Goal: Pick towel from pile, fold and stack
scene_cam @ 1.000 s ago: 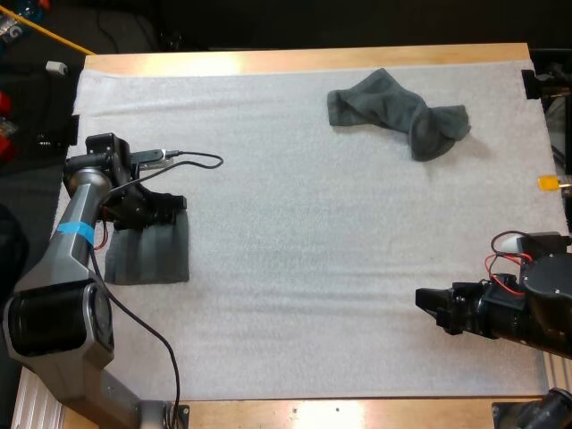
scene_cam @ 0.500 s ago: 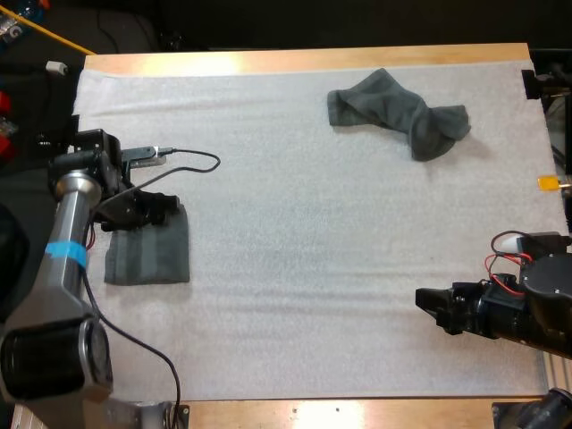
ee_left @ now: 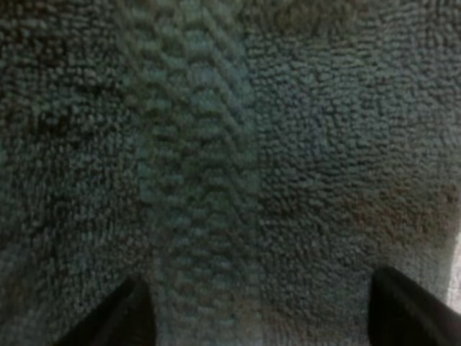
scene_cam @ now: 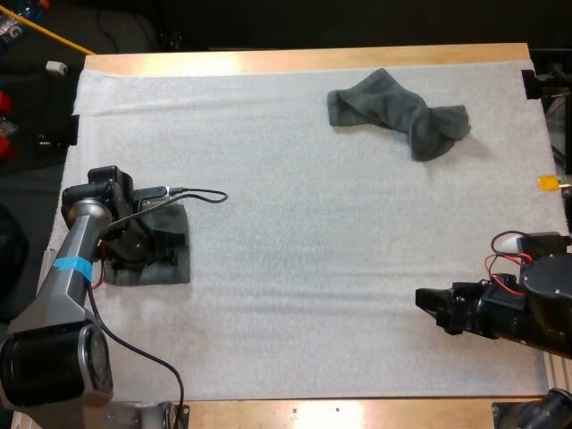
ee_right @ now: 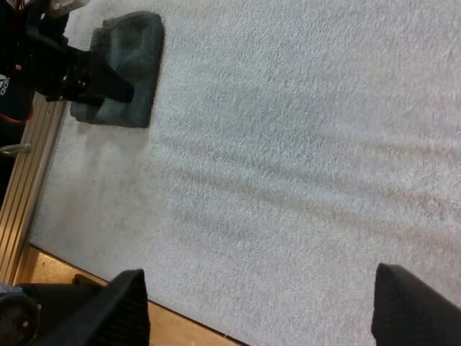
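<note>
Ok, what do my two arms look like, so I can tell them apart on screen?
Left arm: rounded silver-grey links, black joints, and a blue tape band round the forearm. Right arm: black, blocky wrist housing. Both end in black jaws.

Bright, even overhead light on the white mat in the high view; a pale glare streak along the wooden table at its far edge; blackness beyond. Soft, short shadows hug the crumpled towel; the right wrist view catches faint grey ripple-shading across the mat. Left wrist view is dim and murky, close over the folded towel; one bright sliver of mat beside the towel's edge.
</note>
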You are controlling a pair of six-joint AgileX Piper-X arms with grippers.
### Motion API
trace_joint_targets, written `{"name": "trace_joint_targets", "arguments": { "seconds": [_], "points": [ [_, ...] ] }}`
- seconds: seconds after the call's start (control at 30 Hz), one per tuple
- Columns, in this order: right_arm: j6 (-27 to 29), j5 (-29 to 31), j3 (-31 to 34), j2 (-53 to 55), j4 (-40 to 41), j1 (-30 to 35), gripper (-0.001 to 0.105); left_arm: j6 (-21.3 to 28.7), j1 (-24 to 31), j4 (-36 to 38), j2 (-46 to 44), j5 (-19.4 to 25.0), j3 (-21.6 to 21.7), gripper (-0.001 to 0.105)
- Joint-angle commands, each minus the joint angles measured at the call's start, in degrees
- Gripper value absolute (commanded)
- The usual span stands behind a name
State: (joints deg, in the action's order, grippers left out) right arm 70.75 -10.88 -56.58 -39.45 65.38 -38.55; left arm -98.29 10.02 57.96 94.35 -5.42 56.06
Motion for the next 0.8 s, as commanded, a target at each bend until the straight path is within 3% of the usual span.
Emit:
{"name": "trace_joint_targets", "arguments": {
  "seconds": [0.0,0.23,0.43,0.63,0.77],
  "points": [
    [0.3,-0.7,-0.3,0.3,-0.4,-0.1,0.063,0.3,-0.1,-0.2,-0.2,1.0,0.1,0.061],
    [1.1,-0.5,-0.3,0.3,-0.4,-0.1,0.063,0.8,-0.1,0.6,-5.1,-0.1,1.0,0.061],
    [1.1,-0.5,-0.3,0.3,-1.0,-0.1,0.063,0.8,-1.0,0.9,-16.8,-4.5,2.0,0.061],
    [1.1,1.5,-0.3,0.3,-2.7,-0.1,0.063,0.9,-4.9,3.4,-28.2,-9.5,2.0,0.061],
    [1.1,4.0,-0.3,0.3,-2.6,-0.1,0.063,0.5,-9.5,6.5,-34.0,-9.8,2.0,0.061]
  ]
}}
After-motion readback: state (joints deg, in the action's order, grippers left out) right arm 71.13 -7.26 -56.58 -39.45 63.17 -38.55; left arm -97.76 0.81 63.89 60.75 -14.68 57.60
